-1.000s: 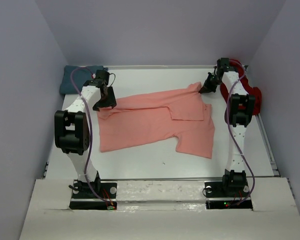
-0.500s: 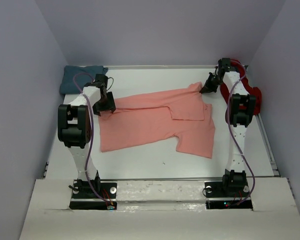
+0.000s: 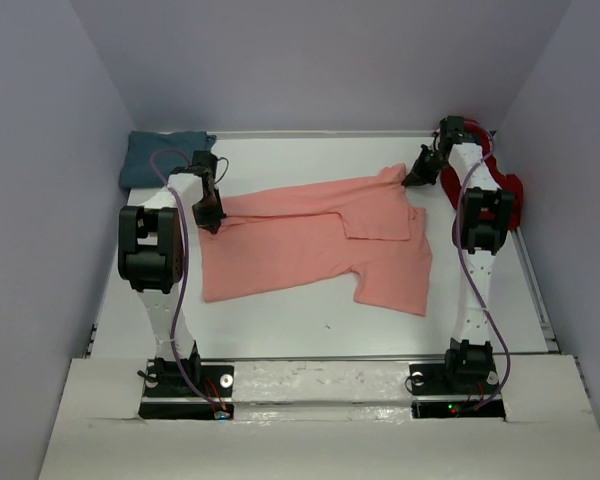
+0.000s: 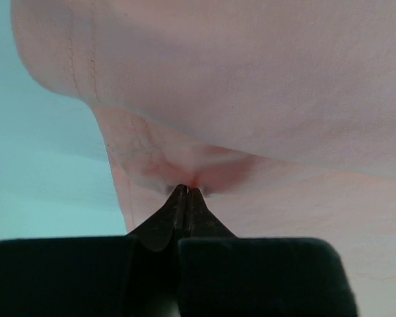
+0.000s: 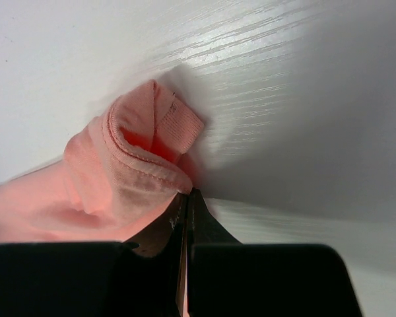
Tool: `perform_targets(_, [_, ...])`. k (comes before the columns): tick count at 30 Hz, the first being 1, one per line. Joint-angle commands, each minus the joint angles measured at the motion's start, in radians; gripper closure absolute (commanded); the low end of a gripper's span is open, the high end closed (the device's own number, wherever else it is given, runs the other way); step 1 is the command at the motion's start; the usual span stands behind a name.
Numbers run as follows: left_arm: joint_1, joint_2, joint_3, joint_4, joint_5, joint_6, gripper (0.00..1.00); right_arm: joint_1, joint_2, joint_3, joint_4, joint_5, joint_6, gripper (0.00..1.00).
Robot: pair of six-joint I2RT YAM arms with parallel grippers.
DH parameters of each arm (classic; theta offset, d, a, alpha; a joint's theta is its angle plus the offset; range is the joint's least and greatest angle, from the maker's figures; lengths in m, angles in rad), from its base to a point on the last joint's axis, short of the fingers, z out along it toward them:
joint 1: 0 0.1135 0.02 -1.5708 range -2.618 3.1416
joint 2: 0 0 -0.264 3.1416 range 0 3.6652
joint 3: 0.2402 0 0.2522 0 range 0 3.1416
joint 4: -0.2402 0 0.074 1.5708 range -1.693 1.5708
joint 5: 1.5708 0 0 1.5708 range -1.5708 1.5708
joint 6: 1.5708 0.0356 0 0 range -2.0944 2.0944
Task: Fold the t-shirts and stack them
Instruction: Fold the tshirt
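The salmon-pink shirt lies spread across mid-frame. My left gripper bites its upper-left edge, jaws pressed together on cloth; my right gripper likewise clamps its bunched upper-right corner.

The salmon-pink cotton t-shirt lies spread across the middle of the white table. The teal blue-green cotton t-shirt sits in the far left corner, the dark red cotton t-shirt along the far right edge.

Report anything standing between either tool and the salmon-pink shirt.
Nothing visible does. The left tool and the right tool are each shut on a pinch of the salmon-pink shirt, fabric directly between the fingertips.
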Motion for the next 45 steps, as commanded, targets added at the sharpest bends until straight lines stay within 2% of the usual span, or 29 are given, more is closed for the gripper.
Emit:
perform_targets(1, [0.010, -0.002, 0.023, -0.028, -0.013, 0.000, 1.00, -0.019, -0.025, 0.004, 0.033, 0.005, -0.010, 1.00])
perform_targets(12, [0.040, -0.025, 0.058, -0.064, -0.052, 0.003, 1.00, -0.039, 0.012, 0.060, 0.033, -0.008, 0.014, 1.00])
perform_targets(13, [0.042, -0.028, 0.060, -0.067, -0.052, 0.000, 0.97, -0.039, 0.012, 0.063, 0.034, -0.014, 0.016, 1.00])
perform_targets(14, [0.043, -0.031, 0.060, -0.066, -0.052, 0.000, 0.88, -0.039, 0.012, 0.062, 0.034, -0.017, 0.017, 1.00])
perform_targets(15, [0.045, -0.043, 0.058, -0.057, -0.043, -0.002, 0.70, -0.039, 0.012, 0.060, 0.034, -0.018, 0.019, 1.00])
perform_targets(18, [0.045, -0.077, 0.031, -0.026, -0.035, 0.007, 0.42, -0.039, 0.012, 0.051, 0.033, -0.023, 0.016, 1.00])
perform_targets(19, [0.045, -0.100, 0.014, -0.003, -0.046, 0.009, 0.29, -0.039, 0.009, 0.050, 0.033, -0.023, 0.013, 1.00])
perform_targets(20, [0.045, -0.107, 0.010, 0.005, -0.053, 0.009, 0.24, -0.039, 0.010, 0.050, 0.033, -0.025, 0.011, 1.00])
perform_targets(23, [0.065, -0.091, 0.030, -0.017, -0.018, -0.011, 0.23, -0.039, 0.003, 0.045, 0.034, -0.023, 0.010, 1.00])
perform_targets(27, [0.076, -0.058, 0.075, -0.093, 0.080, -0.132, 0.28, -0.039, 0.001, 0.046, 0.034, -0.025, 0.008, 1.00])
perform_targets(30, [0.076, -0.092, 0.083, -0.097, 0.138, -0.279, 0.27, -0.039, 0.000, 0.045, 0.034, -0.025, 0.008, 1.00])
perform_targets(33, [0.076, -0.109, 0.070, -0.087, 0.187, -0.359, 0.24, -0.039, 0.001, 0.045, 0.034, -0.026, 0.008, 1.00])
perform_targets(36, [0.076, -0.137, 0.023, -0.075, 0.198, -0.483, 0.23, -0.039, 0.000, 0.046, 0.036, -0.029, 0.008, 1.00])
perform_targets(39, [0.076, -0.227, -0.057, 0.001, 0.207, -0.617, 0.24, -0.039, 0.000, 0.045, 0.034, -0.032, 0.007, 1.00])
perform_targets(41, [0.109, -0.253, -0.097, 0.014, 0.203, -0.696, 0.24, -0.039, -0.002, 0.046, 0.036, -0.031, 0.004, 1.00])
perform_targets(45, [0.149, -0.282, -0.128, 0.000, 0.168, -0.784, 0.25, -0.039, -0.006, 0.043, 0.037, -0.035, 0.000, 1.00])
